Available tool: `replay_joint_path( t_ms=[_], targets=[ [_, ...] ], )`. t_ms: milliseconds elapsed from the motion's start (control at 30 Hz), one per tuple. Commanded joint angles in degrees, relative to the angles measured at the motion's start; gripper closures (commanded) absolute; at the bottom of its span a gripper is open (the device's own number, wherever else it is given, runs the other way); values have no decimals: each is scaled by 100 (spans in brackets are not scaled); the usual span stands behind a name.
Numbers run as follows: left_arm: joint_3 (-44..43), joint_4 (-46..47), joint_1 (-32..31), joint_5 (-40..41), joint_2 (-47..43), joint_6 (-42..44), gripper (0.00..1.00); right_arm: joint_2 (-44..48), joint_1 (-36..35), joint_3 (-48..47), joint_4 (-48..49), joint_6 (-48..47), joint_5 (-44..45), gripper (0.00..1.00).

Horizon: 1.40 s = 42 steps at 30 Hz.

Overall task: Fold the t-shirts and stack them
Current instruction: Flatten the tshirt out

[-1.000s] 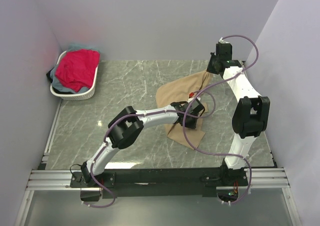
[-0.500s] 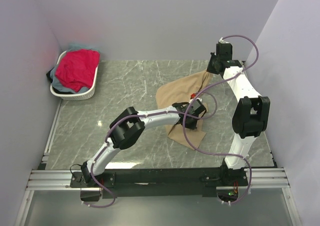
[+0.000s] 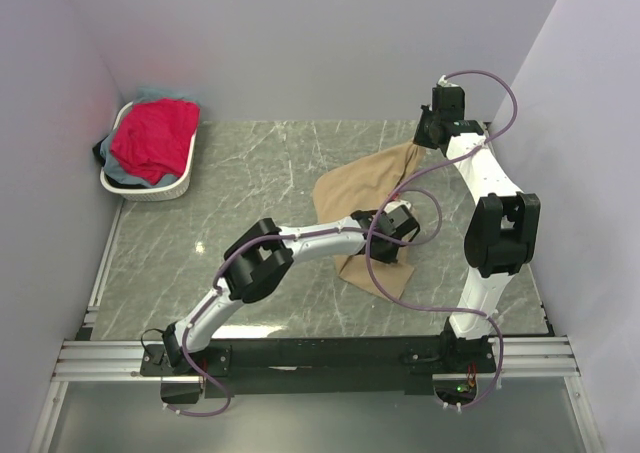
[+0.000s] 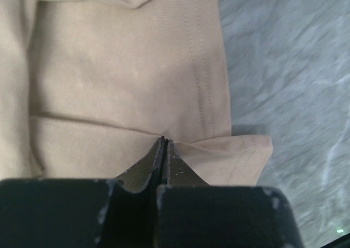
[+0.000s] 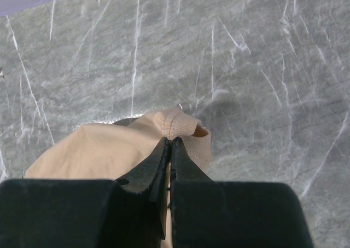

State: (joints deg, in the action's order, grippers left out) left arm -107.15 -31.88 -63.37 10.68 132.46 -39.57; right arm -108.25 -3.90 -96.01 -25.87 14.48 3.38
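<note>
Left gripper is clamped onto a fold of the tan t-shirt, at its near-right part, low over the marble table. Farther right, the right gripper pinches the shirt's far corner, raised off the surface. At the far left, a white basket holds a red-pink t-shirt atop other clothes.

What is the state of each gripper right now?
Left gripper: closed, pinching the plain tan cloth t-shirt.
Right gripper: closed, holding an edge of the same t-shirt.
</note>
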Motion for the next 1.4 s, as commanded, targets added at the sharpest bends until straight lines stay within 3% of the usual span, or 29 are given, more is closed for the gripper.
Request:
replay_joint_path(
  t_ms=[0, 200, 433, 567, 633, 700, 767, 833, 900, 967, 1367],
  targets=[
    [97, -644, -70, 452, -999, 292, 99, 269, 117, -6, 47, 2, 119, 100],
    [1450, -811, 123, 1313, -2993, 117, 99, 541, 188, 152, 117, 90, 321, 100],
    [2716, -1575, 405, 2043, -4500, -550, 99, 1207, 188, 704, 29, 266, 330, 100],
    [3594, -641, 580, 1229, -5046, -333, 97, 1552, 188, 1118, 135, 310, 322, 100],
    [3570, -434, 572, 920, -4898, -236, 71, 1587, 188, 1163, 161, 275, 260, 100],
    [3360, -310, 528, 629, -4450, -174, 66, 1561, 188, 1137, 108, 248, 243, 100],
    [2984, -450, 414, 655, -3872, -121, 53, 1508, 188, 1111, 108, 231, 164, 100],
    [2736, -442, 317, 734, -3527, -69, 50, 1430, 188, 1067, 99, 231, 120, 100],
    [2490, -346, 212, 594, -3114, -24, 40, 1377, 188, 1040, 91, 222, 67, 100],
    [2279, -267, 133, 515, -2772, 11, 46, 1298, 179, 996, 82, 222, 49, 100],
    [1628, 182, -87, 216, -1918, -51, 43, 1095, 188, 1005, 117, 187, -109, 100]
  ],
)
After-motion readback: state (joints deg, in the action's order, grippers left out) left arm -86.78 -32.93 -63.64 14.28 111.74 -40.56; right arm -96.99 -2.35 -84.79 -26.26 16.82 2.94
